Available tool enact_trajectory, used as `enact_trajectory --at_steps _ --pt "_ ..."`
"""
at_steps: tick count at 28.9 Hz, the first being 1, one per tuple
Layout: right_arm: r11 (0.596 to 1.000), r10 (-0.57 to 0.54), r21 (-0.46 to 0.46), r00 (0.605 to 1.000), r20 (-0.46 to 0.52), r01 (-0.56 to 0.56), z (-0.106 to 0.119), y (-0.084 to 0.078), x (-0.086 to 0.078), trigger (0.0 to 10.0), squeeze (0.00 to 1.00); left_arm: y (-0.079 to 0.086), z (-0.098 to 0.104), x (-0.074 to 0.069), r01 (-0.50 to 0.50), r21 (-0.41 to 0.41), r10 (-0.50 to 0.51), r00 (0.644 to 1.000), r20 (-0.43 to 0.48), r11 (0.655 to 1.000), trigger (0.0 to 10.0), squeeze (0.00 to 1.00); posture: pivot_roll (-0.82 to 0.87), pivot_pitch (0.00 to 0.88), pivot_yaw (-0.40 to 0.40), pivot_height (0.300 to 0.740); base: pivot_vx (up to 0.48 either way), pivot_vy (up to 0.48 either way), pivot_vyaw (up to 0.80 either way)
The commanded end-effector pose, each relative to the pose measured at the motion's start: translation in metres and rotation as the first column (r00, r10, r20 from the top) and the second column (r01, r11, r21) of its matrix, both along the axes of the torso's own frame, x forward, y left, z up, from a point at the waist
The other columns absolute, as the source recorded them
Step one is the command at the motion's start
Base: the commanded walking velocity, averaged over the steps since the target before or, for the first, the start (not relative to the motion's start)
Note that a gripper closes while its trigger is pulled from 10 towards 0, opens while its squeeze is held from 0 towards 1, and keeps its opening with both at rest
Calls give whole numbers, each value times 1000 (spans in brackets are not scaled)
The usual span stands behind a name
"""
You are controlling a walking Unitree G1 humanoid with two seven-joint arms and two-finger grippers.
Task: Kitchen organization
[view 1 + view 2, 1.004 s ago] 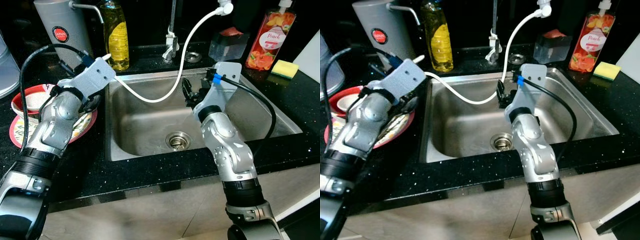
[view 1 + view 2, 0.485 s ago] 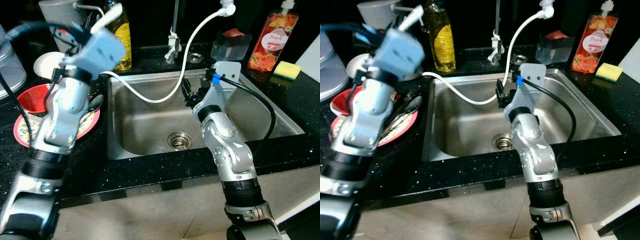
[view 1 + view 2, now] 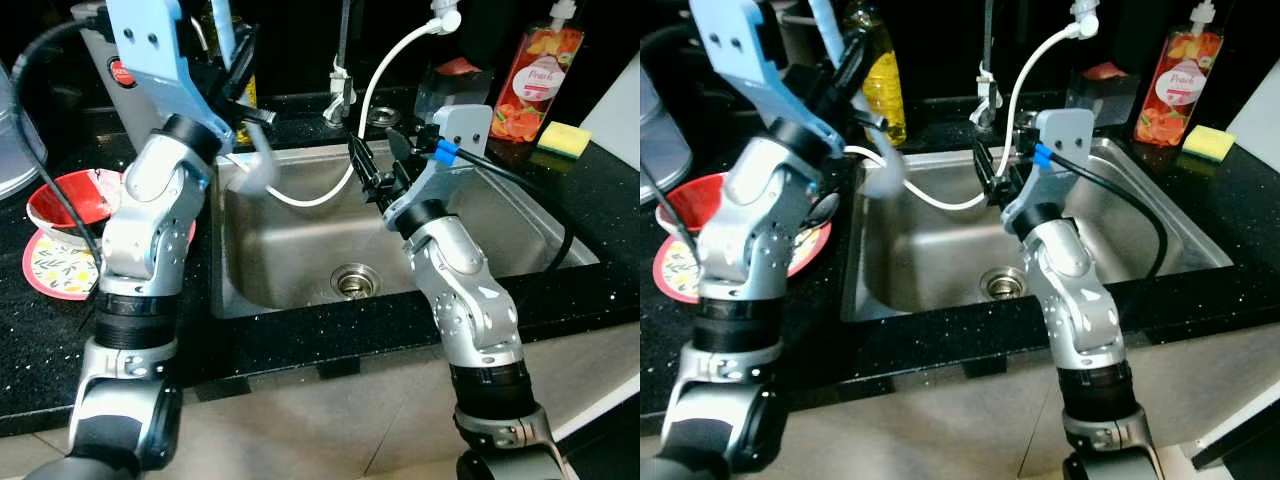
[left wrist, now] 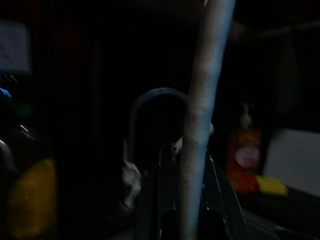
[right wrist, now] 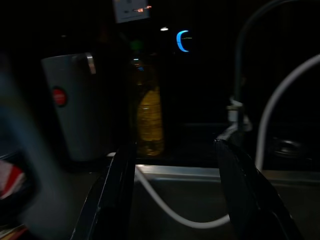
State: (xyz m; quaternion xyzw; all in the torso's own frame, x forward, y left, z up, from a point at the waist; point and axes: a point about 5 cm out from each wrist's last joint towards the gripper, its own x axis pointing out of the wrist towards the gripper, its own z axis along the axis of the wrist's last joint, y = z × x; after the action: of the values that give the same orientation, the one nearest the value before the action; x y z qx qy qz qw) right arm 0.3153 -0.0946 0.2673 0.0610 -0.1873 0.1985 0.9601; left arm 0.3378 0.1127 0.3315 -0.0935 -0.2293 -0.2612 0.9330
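Left gripper (image 3: 235, 75) raised over sink (image 3: 500, 215) edge, clamping a white utensil (image 4: 202, 100) (blurred); right gripper (image 3: 378, 165) spread, empty.

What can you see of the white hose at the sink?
The white hose looks like thin, flexible plastic. It starts at a white fitting high behind the sink, sags in a loop over the basin's rear, then rises toward the left rim. Its far end passes behind the left gripper; the right gripper hovers open beside the loop.
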Motion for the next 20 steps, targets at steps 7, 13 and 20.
enact_trajectory --at_steps 7,13,20 --pt "985 104 -136 994 -37 -109 -17 12 -9 10000 0 -22 -6 2 253 -210 -286 948 -141 944 10000 0 17 0 17 740 0 0 0" --pt "981 126 -140 991 -50 -132 -22 15 -12 10000 1000 -20 1 -8 321 -228 -343 937 -63 919 10000 0 10 0 32 740 0 0 0" --pt "977 155 -143 987 -37 -159 -21 16 -16 10000 1000 -20 4 -14 349 -219 -365 930 -36 911 10000 0 7 0 38 740 0 0 0"
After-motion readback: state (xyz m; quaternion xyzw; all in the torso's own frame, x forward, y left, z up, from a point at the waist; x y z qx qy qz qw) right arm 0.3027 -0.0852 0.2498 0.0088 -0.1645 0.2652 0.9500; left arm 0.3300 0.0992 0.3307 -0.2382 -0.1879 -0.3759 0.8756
